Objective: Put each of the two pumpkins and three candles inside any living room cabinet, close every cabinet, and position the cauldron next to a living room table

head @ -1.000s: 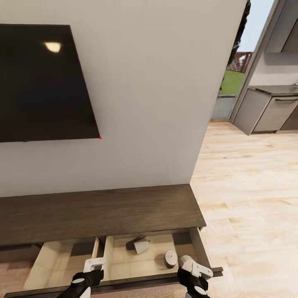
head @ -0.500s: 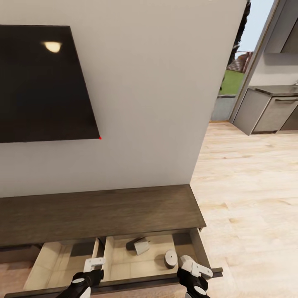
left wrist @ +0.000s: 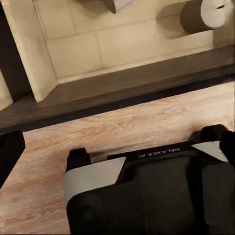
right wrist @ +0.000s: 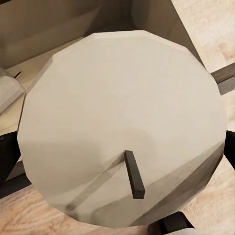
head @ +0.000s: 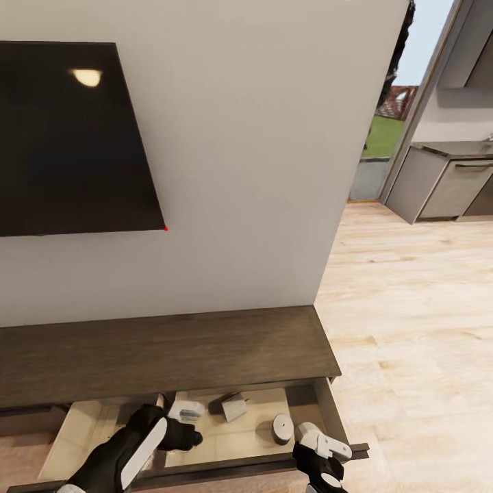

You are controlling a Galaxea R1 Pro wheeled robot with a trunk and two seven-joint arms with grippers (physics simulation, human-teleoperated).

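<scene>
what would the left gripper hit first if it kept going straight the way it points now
Probably the pale floor of the open drawer in the cabinet, near the tipped candle. The left gripper points down into it, though depth is unclear.

This is a home, in a living room. A big black TV [head: 72,137] hangs on a plain white wall [head: 260,171]. Under it stands a long, low, dark wood cabinet [head: 171,352] with a drawer pulled open. The floor [head: 411,308] is made of light wood boards. Far off on the right is a kitchen with grey cupboards [head: 452,185]. Past a glass door [head: 390,103] there is green grass and blue sky.
</scene>
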